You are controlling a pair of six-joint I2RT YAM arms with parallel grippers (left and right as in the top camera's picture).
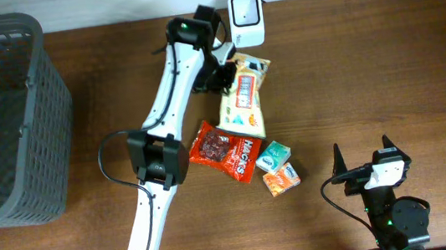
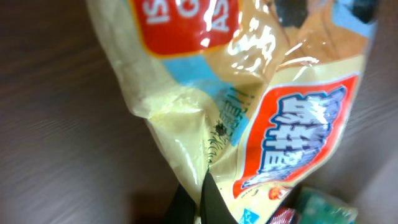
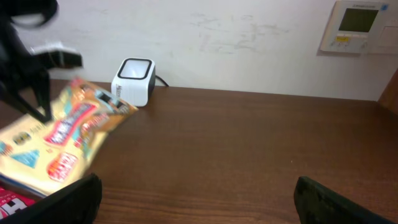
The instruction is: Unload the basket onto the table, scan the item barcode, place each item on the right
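Note:
The item is a yellow snack bag [image 1: 245, 99] with red and blue print, held up off the table just below the white barcode scanner [image 1: 246, 15] at the table's back edge. My left gripper [image 1: 222, 76] is shut on the bag's left edge. In the left wrist view the bag [image 2: 186, 112] fills the picture, its crinkled edge pinched between the black fingers of the left gripper [image 2: 200, 205]. My right gripper [image 1: 363, 153] stands open near the front right, holding nothing. The right wrist view shows the right gripper [image 3: 199, 205] wide apart, with the bag [image 3: 68, 134] and scanner [image 3: 134, 81] far left.
A red snack bag [image 1: 224, 150], a teal box [image 1: 274, 156] and an orange box [image 1: 282, 179] lie in the middle of the table. A dark plastic basket [image 1: 47, 120] stands at the left. A wall panel [image 3: 357, 25] hangs behind.

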